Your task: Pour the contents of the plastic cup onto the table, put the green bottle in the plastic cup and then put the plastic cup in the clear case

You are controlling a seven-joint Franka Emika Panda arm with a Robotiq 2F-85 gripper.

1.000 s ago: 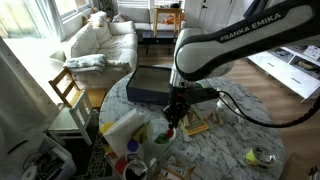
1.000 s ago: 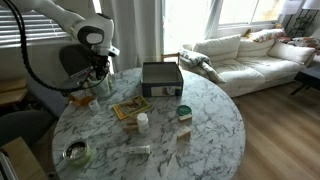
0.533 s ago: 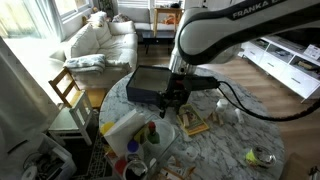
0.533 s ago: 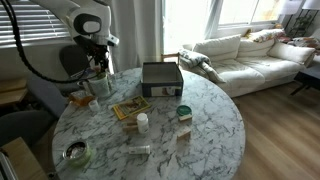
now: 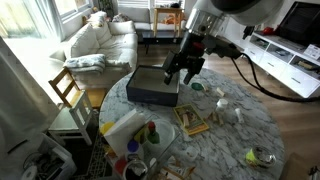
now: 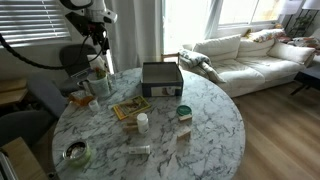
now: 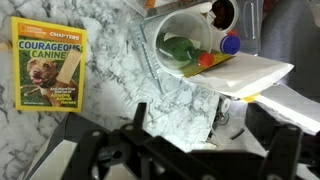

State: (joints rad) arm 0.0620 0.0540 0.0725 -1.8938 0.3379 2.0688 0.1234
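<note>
cup: plastic cup point(image 7: 190, 25) stands on marbled surface point(image 6: 205, 135), right by white box point(image 7: 255, 75) | green bottle point(image 7: 178, 47) inside it w/ red & blue-capped bits | claw point(image 7: 180, 122) wide open, empty, up above cup | clear case point(image 6: 160, 78) right at cup, nr table edge | yellow book point(image 7: 48, 65) nr cup

the arm point(image 5: 225, 8) reached in from above, its wrist bent downward. the gripper point(image 5: 181, 74) hung in the air, fingers point(image 7: 138, 125) spread wide apart with nothing between them.
</note>
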